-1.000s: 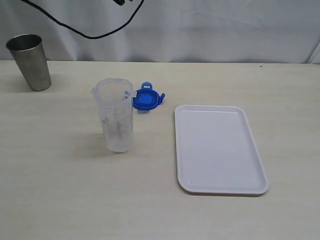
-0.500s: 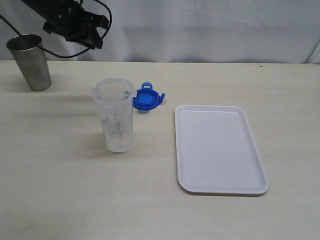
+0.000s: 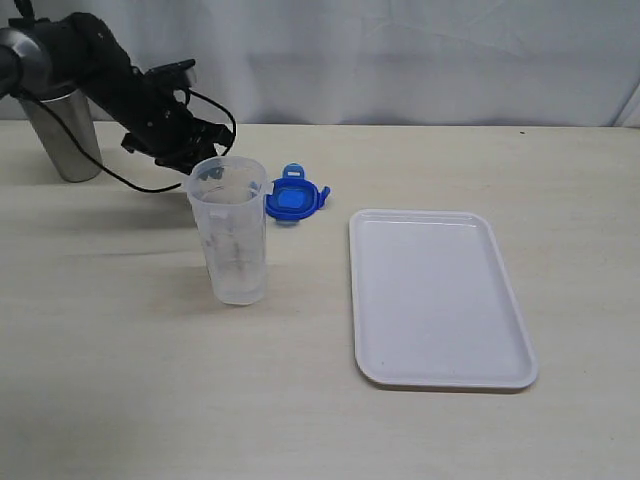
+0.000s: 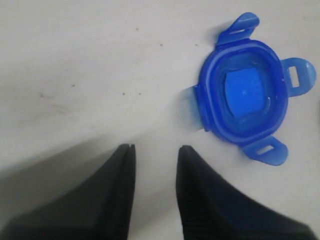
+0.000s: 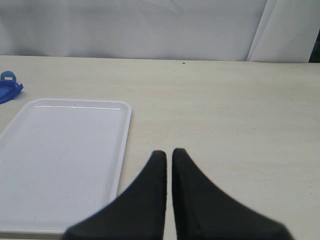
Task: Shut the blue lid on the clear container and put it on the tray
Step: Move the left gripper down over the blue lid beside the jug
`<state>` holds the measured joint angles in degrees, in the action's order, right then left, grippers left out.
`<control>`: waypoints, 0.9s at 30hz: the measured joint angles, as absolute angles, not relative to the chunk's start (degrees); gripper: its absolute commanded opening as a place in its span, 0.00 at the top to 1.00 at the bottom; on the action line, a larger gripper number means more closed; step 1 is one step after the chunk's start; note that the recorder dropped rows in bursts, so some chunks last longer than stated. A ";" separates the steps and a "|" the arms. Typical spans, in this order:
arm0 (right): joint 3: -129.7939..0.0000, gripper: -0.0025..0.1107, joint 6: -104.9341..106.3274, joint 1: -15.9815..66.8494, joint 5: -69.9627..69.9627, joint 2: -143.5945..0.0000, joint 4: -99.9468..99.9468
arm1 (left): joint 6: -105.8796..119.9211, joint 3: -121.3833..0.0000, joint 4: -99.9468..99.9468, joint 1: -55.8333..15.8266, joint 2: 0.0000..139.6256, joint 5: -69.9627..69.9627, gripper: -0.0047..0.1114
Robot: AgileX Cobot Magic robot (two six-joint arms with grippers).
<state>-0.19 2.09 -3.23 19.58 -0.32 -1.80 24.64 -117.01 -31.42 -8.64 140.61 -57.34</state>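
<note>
Your left gripper (image 4: pixel 155 148) has its jaws apart with nothing between them, only bare table (image 4: pixel 75 75) under the gap. The left wrist view puts the blue lid (image 4: pixel 244 97) just past the fingertips and off to one side, touching neither finger. The lid lies flat with its four snap flaps splayed out. It looks hollow side up, but I can't be sure from this angle.

The exterior view gives you what that camera can't. The left arm (image 3: pixel 110 80) reaches in from the far left corner, and its tip sits behind the rim of the clear container (image 3: pixel 230 235), so the jaws are hidden there. The container stands upright and open-topped on the table. The lid is just beside it, further back and to the right, not touching. The tray (image 3: pixel 440 300) lies right of both, flat, near the lid but apart from it. A steel cup (image 3: pixel 80 135) stands at far left, partly covered by the arm.

Only the right wrist view shows your right gripper (image 5: pixel 168 151). Its fingers are together bar a thin slit and hold nothing. It hangs over the table beside the tray's rim, with a sliver of the lid at the frame edge.
</note>
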 measured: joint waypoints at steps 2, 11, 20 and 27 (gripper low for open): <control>-0.19 0.94 2.09 -3.23 19.58 -0.32 -1.80 | 26.45 -117.01 -34.69 -8.72 141.65 -57.34 0.71; -0.19 0.94 2.09 -3.23 19.58 -0.32 -1.80 | 31.96 -117.01 -42.16 -10.15 143.66 -55.87 0.55; -0.19 0.94 2.09 -3.23 19.58 -0.32 -1.80 | 32.78 -117.01 -43.55 -11.45 145.02 -52.26 0.55; -0.19 0.94 2.09 -3.23 19.58 -0.32 -1.80 | 32.78 -117.01 -43.55 -12.43 145.81 -51.46 0.69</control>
